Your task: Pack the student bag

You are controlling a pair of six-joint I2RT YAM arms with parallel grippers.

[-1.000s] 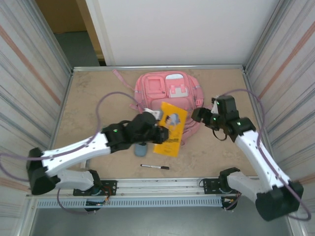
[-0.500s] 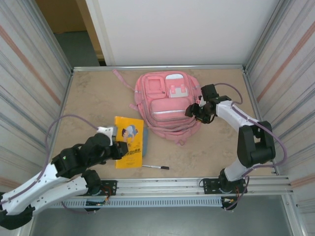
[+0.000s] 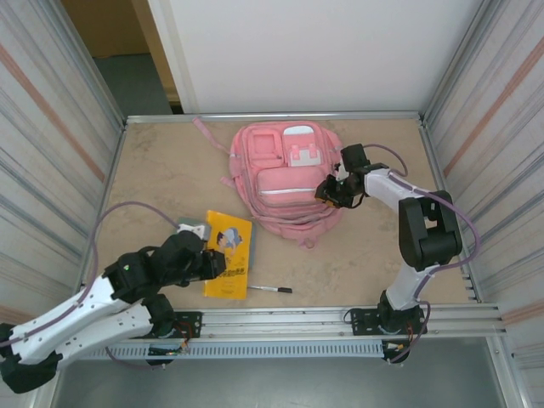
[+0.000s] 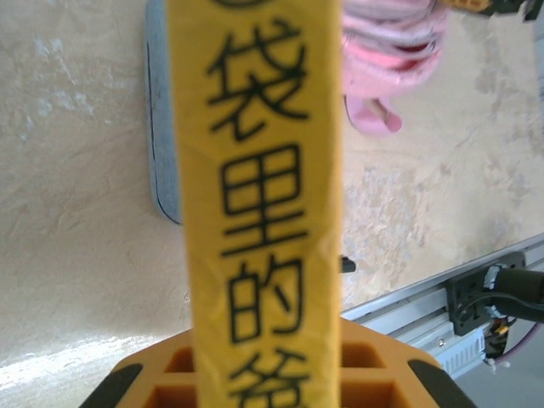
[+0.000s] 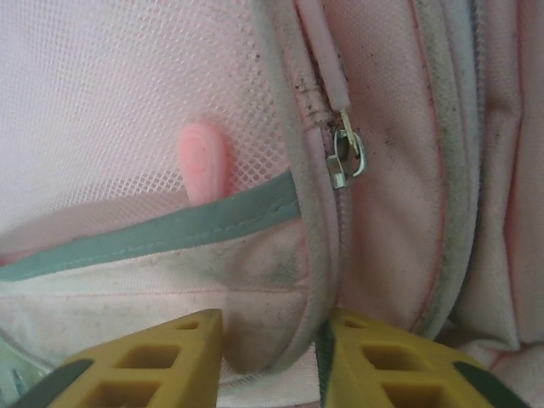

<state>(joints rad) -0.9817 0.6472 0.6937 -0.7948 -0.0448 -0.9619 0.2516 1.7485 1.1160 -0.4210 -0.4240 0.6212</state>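
Seen from my remote desk: the student bag [image 3: 285,178] lies at the back centre of the surface [image 3: 161,178]. Forward-left of the bag, my left end effector [image 3: 216,263] grips a book [image 3: 234,253] with a flat case [image 3: 191,229] alongside. A pen [image 3: 270,290] lies forward of the bag. My right end effector [image 3: 328,192] pinches the bag's right edge.

The right claw [image 5: 268,340] pinched a seam of the student bag [image 5: 408,170] below its silver zip pull [image 5: 347,157] and mesh pocket [image 5: 127,110]

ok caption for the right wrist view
Right gripper pinching a piped edge of the student bag, below a zipper pull.
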